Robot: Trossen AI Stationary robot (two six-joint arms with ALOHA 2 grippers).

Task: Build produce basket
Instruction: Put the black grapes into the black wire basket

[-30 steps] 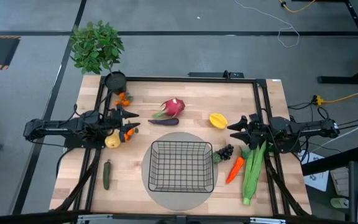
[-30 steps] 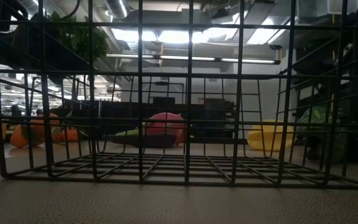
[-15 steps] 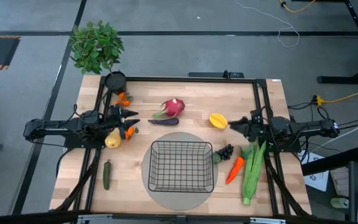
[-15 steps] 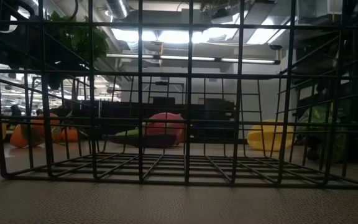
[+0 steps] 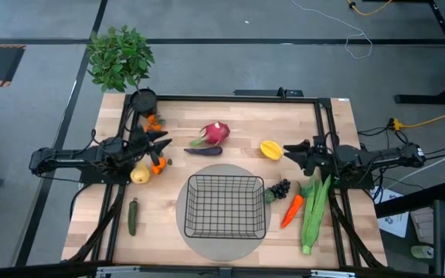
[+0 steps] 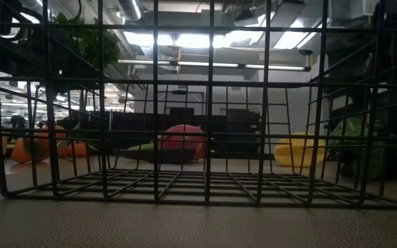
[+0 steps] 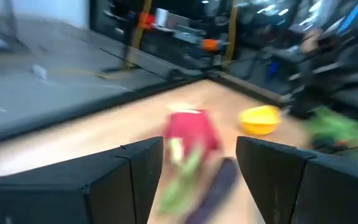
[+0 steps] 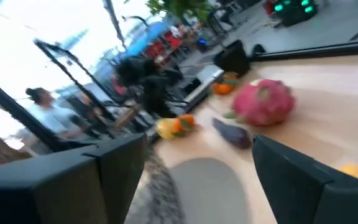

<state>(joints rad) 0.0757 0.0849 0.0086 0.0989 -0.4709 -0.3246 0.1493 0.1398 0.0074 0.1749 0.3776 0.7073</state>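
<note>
The black wire basket (image 5: 225, 206) sits on a round grey mat (image 5: 224, 248) at the middle of the desk's near edge, with nothing in it. The green cucumber (image 5: 132, 217) lies toward the near left corner. The long green husk (image 5: 313, 214) runs toward the near right corner, with the orange carrot (image 5: 291, 210) just beside it and the dark grapes (image 5: 280, 188) close to the basket's far right corner.

Farther back, the left pincer (image 5: 163, 147) hangs over the left edge of the desk with its fingers apart and nothing between them — a yellow fruit (image 5: 140, 174) and a small orange piece (image 5: 159, 164) lie just nearer than its tips, and the purple eggplant (image 5: 202, 151) lies a little beyond them toward the middle. The right pincer (image 5: 292, 153) reaches in from the right edge, jaws spread and holding nothing; the yellow fruit (image 5: 270, 149) lies just beside its tips, toward the desk's middle.

Beyond the eggplant, the pink dragon fruit (image 5: 215, 133) lies near the middle of the desk. At the far left corner stand a small black pot (image 5: 142, 100) and a leafy plant (image 5: 119, 57) — a few small orange pieces (image 5: 153, 121) lie just nearer than the pot.
</note>
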